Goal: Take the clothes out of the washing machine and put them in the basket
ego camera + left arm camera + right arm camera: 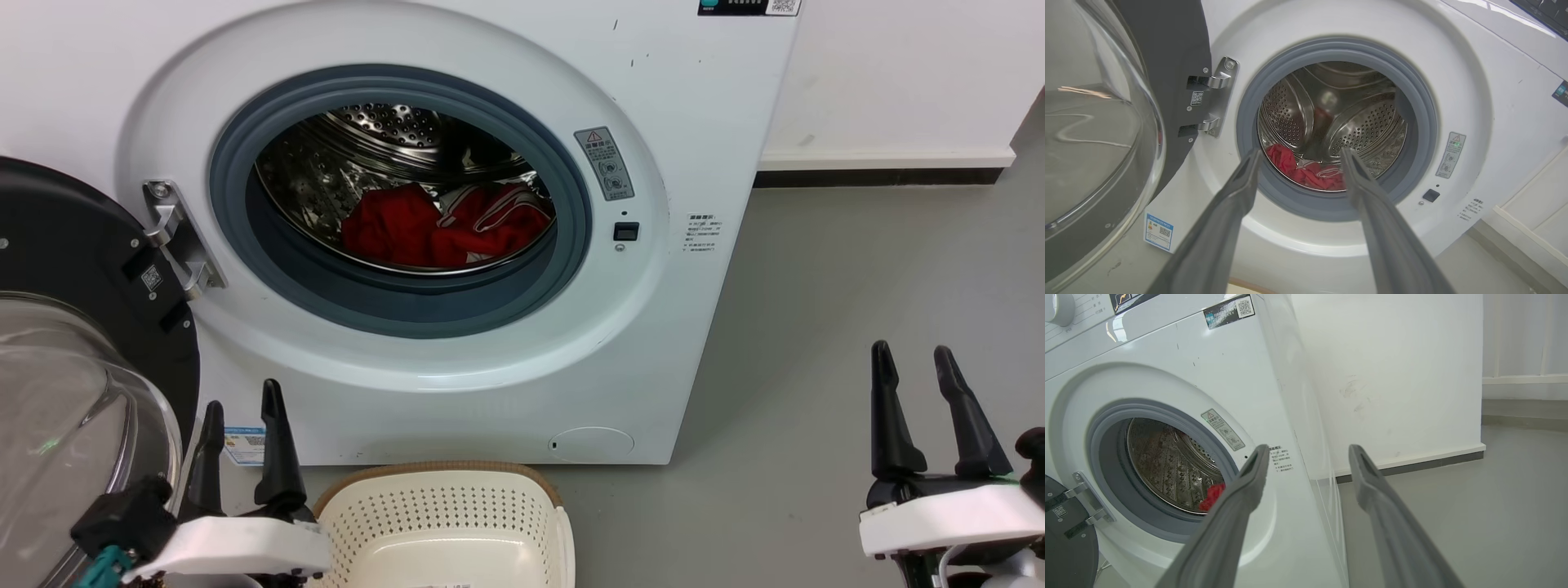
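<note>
The white washing machine stands with its glass door swung wide to the left. Red clothes with white trim lie heaped at the bottom of the steel drum, also visible as clothes and a small red patch. The cream basket sits on the floor right below the porthole. My left gripper hangs open and empty at the lower left, between the door and the basket. My right gripper is open and empty at the lower right, over bare floor.
Grey floor stretches to the right of the machine, bounded by a white wall with a dark skirting. The open door's black frame and glass bowl crowd the left gripper's side.
</note>
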You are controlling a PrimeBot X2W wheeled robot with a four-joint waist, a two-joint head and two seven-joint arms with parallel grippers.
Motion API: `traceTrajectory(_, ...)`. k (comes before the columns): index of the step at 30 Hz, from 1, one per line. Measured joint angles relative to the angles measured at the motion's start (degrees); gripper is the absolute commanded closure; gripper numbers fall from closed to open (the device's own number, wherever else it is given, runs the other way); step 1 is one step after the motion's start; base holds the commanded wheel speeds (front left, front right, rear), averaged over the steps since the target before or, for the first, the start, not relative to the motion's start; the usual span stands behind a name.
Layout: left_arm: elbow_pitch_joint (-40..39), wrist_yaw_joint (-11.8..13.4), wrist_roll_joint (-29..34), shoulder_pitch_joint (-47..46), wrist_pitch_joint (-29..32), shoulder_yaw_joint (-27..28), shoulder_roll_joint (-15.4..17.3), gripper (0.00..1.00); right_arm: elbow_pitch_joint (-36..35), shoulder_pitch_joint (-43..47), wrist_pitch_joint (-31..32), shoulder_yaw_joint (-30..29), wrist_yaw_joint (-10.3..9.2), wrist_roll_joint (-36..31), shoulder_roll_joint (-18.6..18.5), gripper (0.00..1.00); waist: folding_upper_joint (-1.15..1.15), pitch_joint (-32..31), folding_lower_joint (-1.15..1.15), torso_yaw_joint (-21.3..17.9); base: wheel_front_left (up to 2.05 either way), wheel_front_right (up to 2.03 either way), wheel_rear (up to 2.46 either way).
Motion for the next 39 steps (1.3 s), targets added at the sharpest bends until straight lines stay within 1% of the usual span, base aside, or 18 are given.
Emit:
traceTrajectory(3, 0.7, 1.1, 3.2, 0.3, -0.5, -0.7, 0.4, 0.00, 0.3, 0.7, -0.5, 0.2, 0.00, -2.7, 0.0, 0.00, 0.00, -0.1, 0.00, 0.0, 0.00, 0.00, 0.00)
traceTrajectory(11, 2.0, 3.0, 8.2, 1.2, -1.6, -4.1, 2.2, 0.00, 1.9, 1.9, -1.7, 0.3, 0.00, -8.5, 0.0, 0.00, 0.00, -0.5, 0.00, 0.2, 0.00, 0.00, 0.00)
traceTrajectory(17, 4.7, 2.9, 9.6, 2.1, -2.4, -4.8, 2.3, 0.00, 2.4, 2.2, -2.3, 0.4, 0.01, -12.5, 0.0, 0.00, 0.00, -0.8, 0.00, 0.3, 0.00, 0.00, 0.00)
traceTrajectory(22, 6.5, 1.4, 12.0, 2.4, -3.0, -5.4, 2.5, 0.00, 3.7, 2.7, -3.1, 0.8, 0.01, -15.1, 0.0, 0.00, 0.00, -1.0, 0.00, 0.3, 0.00, 0.00, 0.00)
traceTrajectory(23, 7.0, 1.4, 12.8, 2.6, -3.0, -5.6, 2.6, 0.00, 4.1, 2.9, -3.1, 0.9, 0.01, -15.6, 0.0, 0.00, 0.00, -1.1, 0.00, 0.3, 0.00, 0.00, 0.00)
traceTrajectory(27, 8.5, 1.7, 15.6, 3.2, -3.5, -5.9, 3.1, 0.00, 4.4, 3.0, -3.7, 1.1, 0.01, -18.1, 0.0, 0.00, 0.00, -1.3, 0.00, 0.2, 0.00, 0.00, 0.00)
traceTrajectory(31, 7.8, 1.9, 18.3, 3.2, -4.0, -7.1, 3.8, 0.00, 4.5, 3.0, -4.0, 1.1, 0.01, -20.2, 0.0, 0.00, 0.00, -1.4, 0.00, 0.3, 0.00, 0.00, 0.00)
traceTrajectory(39, 5.7, 3.0, 21.8, 3.2, -5.0, -8.8, 4.3, 0.00, 4.6, 3.0, -5.0, 0.9, 0.01, -20.3, -0.1, 0.00, 0.00, -1.6, 0.00, 0.2, 0.00, 0.00, 0.00)
